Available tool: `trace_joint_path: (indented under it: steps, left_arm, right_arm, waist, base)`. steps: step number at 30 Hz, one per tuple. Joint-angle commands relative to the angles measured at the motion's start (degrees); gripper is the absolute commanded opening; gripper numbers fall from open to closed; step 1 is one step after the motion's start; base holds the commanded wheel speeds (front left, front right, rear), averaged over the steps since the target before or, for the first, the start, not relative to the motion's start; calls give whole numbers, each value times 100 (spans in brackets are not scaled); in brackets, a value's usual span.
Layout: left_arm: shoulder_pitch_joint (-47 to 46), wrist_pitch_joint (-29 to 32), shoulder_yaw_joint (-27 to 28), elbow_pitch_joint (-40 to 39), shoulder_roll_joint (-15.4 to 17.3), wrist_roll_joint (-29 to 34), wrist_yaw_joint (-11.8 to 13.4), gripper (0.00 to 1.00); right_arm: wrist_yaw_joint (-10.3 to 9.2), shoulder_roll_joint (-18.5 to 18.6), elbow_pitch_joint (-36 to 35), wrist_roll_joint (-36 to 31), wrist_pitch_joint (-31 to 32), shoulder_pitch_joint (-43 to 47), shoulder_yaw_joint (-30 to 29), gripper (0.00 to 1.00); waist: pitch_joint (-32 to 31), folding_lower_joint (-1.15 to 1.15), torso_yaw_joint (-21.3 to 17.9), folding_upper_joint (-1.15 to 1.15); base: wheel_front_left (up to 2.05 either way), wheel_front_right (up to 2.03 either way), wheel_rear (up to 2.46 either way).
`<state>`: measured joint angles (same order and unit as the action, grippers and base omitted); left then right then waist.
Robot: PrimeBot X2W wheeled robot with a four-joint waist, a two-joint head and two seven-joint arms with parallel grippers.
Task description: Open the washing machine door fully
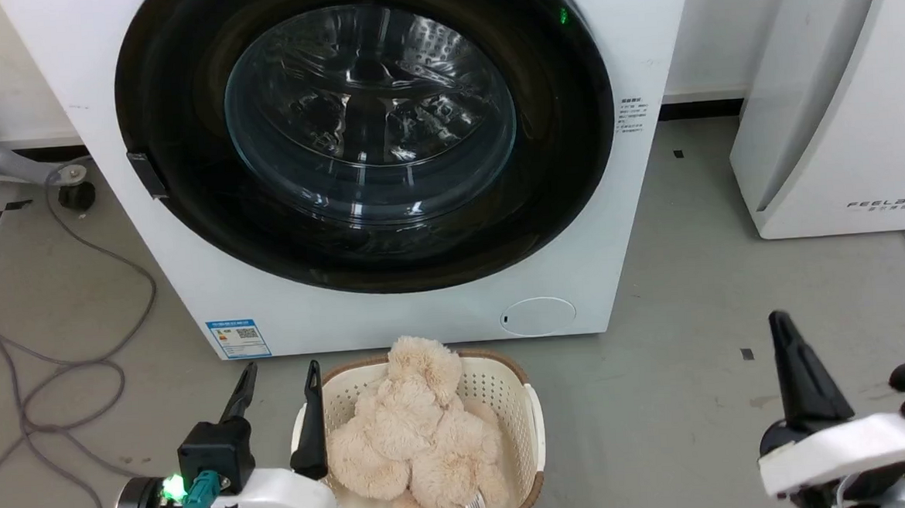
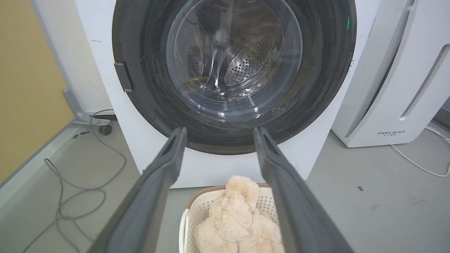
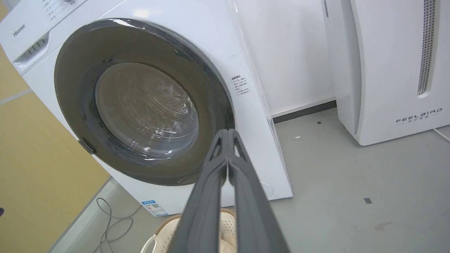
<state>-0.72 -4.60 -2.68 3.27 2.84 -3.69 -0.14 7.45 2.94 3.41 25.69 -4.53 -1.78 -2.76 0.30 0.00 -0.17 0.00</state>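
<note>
The white washing machine [image 1: 644, 58] stands straight ahead, and its round glossy black door [image 1: 181, 105] lies flat against the front, closed. Through the door's glass bowl [image 2: 233, 52] I see the perforated steel drum. A small dark handle tab [image 1: 146, 174] sits on the door's left rim. My left gripper [image 1: 279, 369] is low at the left, open, holding nothing, well short of the machine [image 2: 98, 42]. My right gripper [image 1: 778, 322] is low at the right; in its wrist view the fingers [image 3: 227, 135] press together, shut on nothing, pointing at the door [image 3: 70, 80].
A white basket [image 1: 530, 405] holding a beige plush toy [image 1: 423, 433] sits on the floor just before the machine, beside my left gripper. A white FEELBIRD appliance [image 1: 840, 110] stands at the right. Grey cables [image 1: 63, 367] loop on the floor at the left.
</note>
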Motion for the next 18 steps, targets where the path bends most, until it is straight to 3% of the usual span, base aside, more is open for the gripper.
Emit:
trace_joint_path:
  steps: [1,18]
  left_arm:
    - [-115,-59,-4,12,3,-42,24,100]
    - [-365,-250,7,-98,3,-111,29,100]
  right_arm:
    - [2,-2,70,264,-70,-172,-47,0]
    - [2,238,1059,2036,221,-1762,-384,0]
  waist:
    - [12,0,-5,0]
    - [436,0,6,0]
  base:
    - [0,0,0]
    - [0,0,0]
